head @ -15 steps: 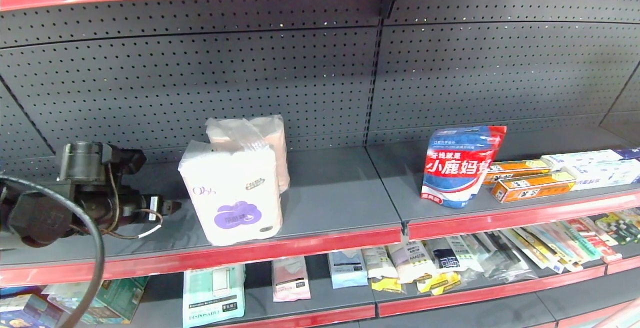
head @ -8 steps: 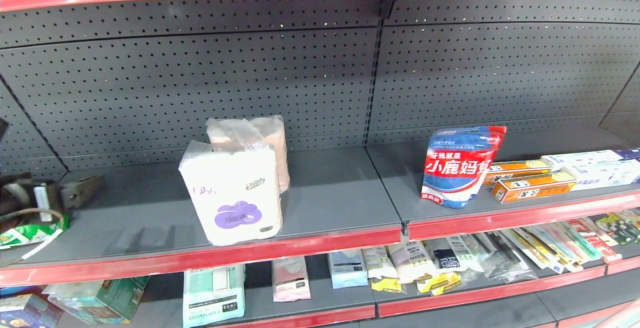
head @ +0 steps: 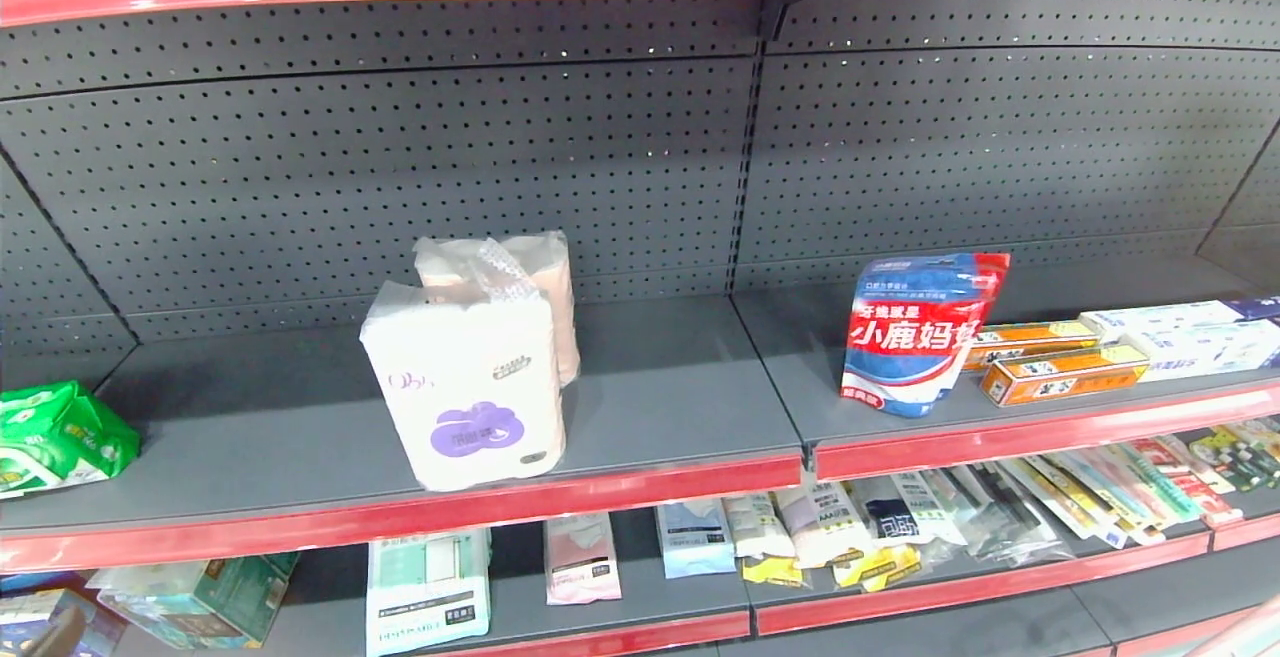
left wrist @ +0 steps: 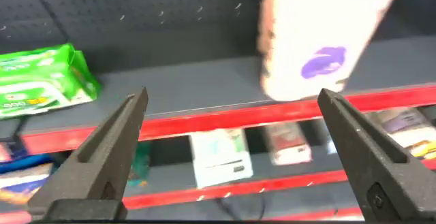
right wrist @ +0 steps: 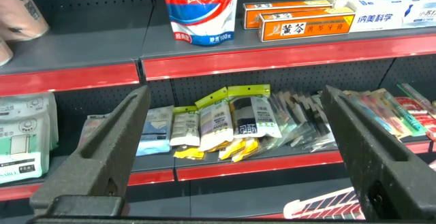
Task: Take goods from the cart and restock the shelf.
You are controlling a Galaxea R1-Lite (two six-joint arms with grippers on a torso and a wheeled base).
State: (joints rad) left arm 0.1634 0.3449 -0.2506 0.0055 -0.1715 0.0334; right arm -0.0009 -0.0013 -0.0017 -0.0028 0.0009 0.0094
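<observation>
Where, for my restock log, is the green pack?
In the head view, the green pack lies far left on the shelf, left of the tissue pack.

A white roll pack [head: 462, 387] with a purple mark stands upright, and a pink roll pack [head: 545, 287] stands right behind it, at its 1 o'clock. Well off at 3 o'clock a blue-and-red pouch [head: 915, 332] stands upright. Just beside the pouch, at its 3 o'clock, lie two orange boxes [head: 1065, 374], one behind the other, and farther the same way some white boxes [head: 1190, 332]. One level down, at 6 o'clock from the white rolls, is a white-and-green pack [head: 427, 587]. At its 3 o'clock come a pink packet [head: 581, 557], a pale blue packet [head: 694, 535], a jumble of small packets [head: 850, 527] and long flat packs [head: 1100, 492] fanned out. At its 9 o'clock a teal box [head: 190, 597] lies tilted.
</observation>
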